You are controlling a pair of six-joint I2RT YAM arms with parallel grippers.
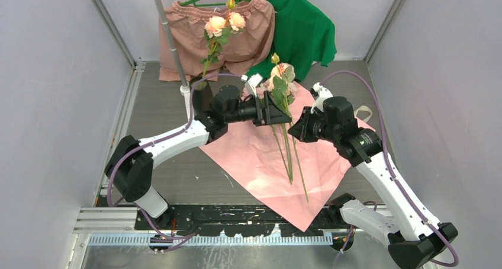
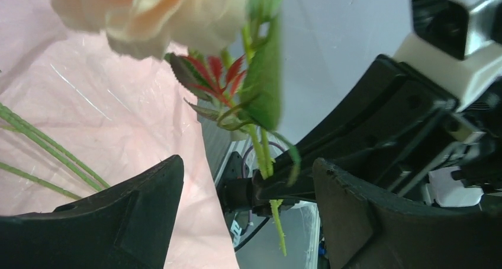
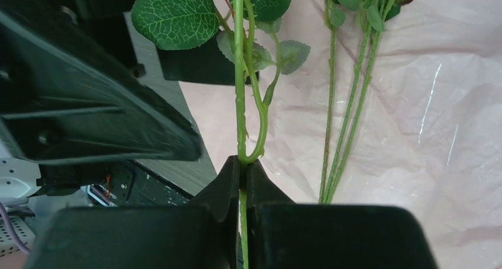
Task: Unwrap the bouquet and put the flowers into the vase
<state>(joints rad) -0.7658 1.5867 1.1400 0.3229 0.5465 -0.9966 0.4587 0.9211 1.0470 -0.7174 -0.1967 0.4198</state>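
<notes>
Clamping the held flower (image 3: 239,109) by its stem between closed fingers, the right gripper (image 3: 243,165) keeps it off the salmon-pink paper (image 1: 248,156), with the pale bloom up beside the left gripper (image 1: 277,112). The left gripper's jaws stand wide apart, one on each side of that stem, and in the left wrist view neither touches it. The paper lies spread open on the desk (image 1: 171,174). The other flowers (image 1: 290,153) lie on it, stems pointing toward the near edge. The vase (image 1: 200,100), partly hidden behind the left arm, stands beside the grey pole (image 1: 171,44), and a peach rose sprig (image 1: 222,25) rises above it.
</notes>
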